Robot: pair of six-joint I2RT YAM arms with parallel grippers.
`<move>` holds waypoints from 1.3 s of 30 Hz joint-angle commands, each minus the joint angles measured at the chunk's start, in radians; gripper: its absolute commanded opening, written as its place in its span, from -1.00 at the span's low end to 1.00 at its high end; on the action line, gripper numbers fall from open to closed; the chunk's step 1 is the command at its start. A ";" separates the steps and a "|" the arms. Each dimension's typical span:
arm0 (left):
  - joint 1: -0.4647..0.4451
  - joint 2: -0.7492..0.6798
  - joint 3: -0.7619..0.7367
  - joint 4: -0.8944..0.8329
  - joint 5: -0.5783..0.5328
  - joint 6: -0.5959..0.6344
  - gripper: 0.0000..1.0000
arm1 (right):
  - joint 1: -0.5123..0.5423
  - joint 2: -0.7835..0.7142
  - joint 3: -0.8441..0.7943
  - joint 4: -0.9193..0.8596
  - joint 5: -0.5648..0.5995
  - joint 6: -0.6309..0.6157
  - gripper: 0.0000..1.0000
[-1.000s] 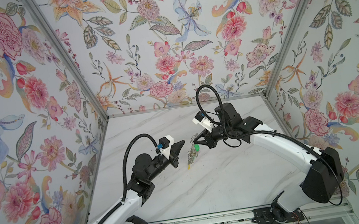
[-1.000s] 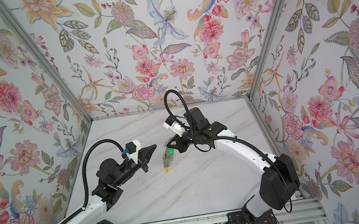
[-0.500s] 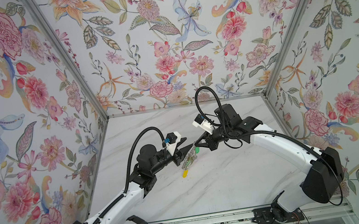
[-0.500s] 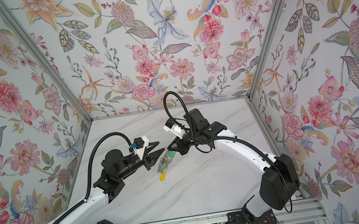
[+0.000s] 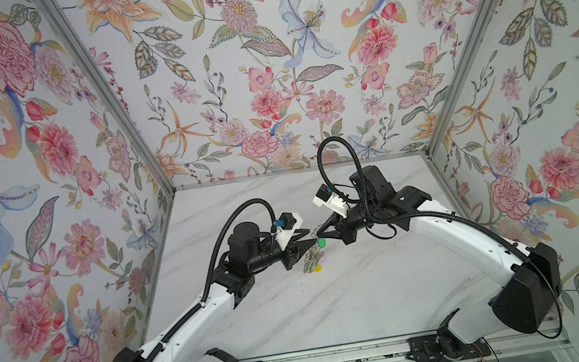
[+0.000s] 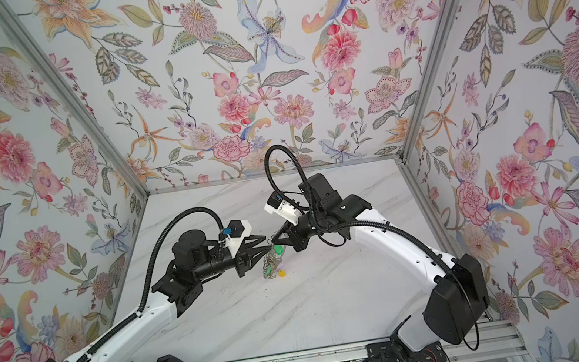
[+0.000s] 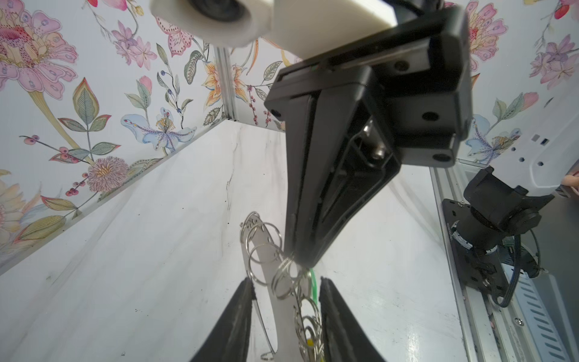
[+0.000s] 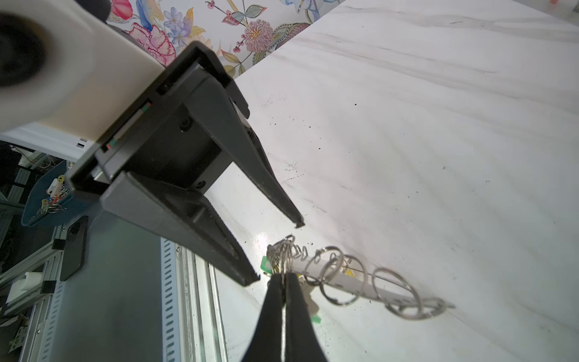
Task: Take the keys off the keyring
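Right pincer [image 8: 283, 279] tight on the keyring [image 8: 376, 290], left pincer [image 7: 285, 283] agape around its plate.

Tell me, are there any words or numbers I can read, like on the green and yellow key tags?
No text can be read anywhere in these pictures.
The green tag: too small to show any writing.
The yellow tag: too small as well.
The keyring: plain grey metal, no marks seen.
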 commanded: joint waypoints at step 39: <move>0.016 -0.005 -0.033 0.133 0.001 -0.065 -1.00 | 0.004 0.026 0.008 -0.008 0.052 -0.003 -0.96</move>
